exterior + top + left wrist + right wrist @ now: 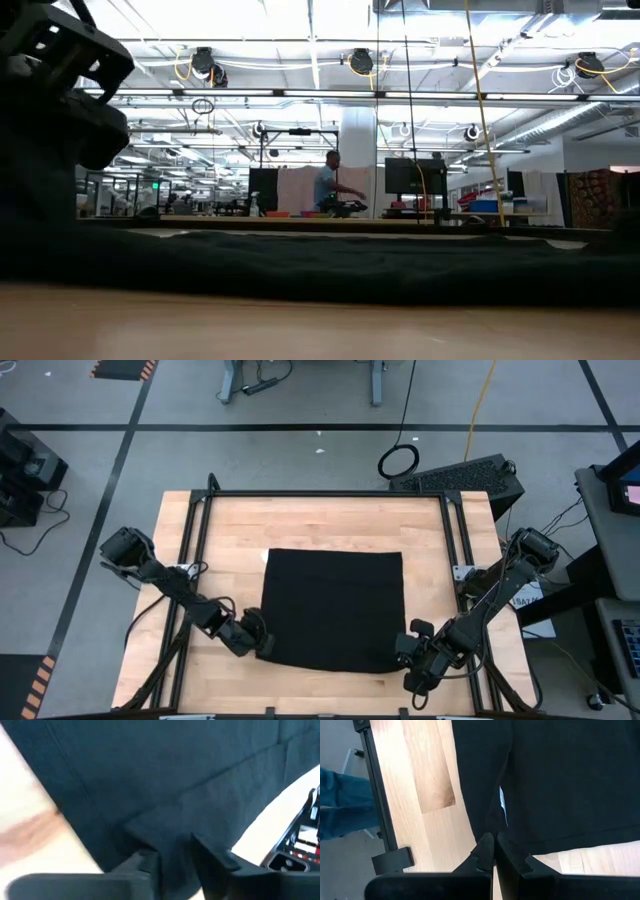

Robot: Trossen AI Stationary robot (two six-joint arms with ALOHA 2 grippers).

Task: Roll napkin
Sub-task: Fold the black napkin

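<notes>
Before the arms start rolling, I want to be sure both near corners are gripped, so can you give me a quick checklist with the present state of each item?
1. Napkin lies spread flat on the table: ok.
2. Left gripper is at its near corner, fingers either side of a raised fold of cloth: ok.
3. Left grip fully closed on the cloth: not yet, it is still closing.
4. Right gripper is at the napkin's near edge: ok.
5. Right fingers have cloth between them: ok, they are shut on the near corner.
6. White tag stays clear of the right gripper: ok.
</notes>
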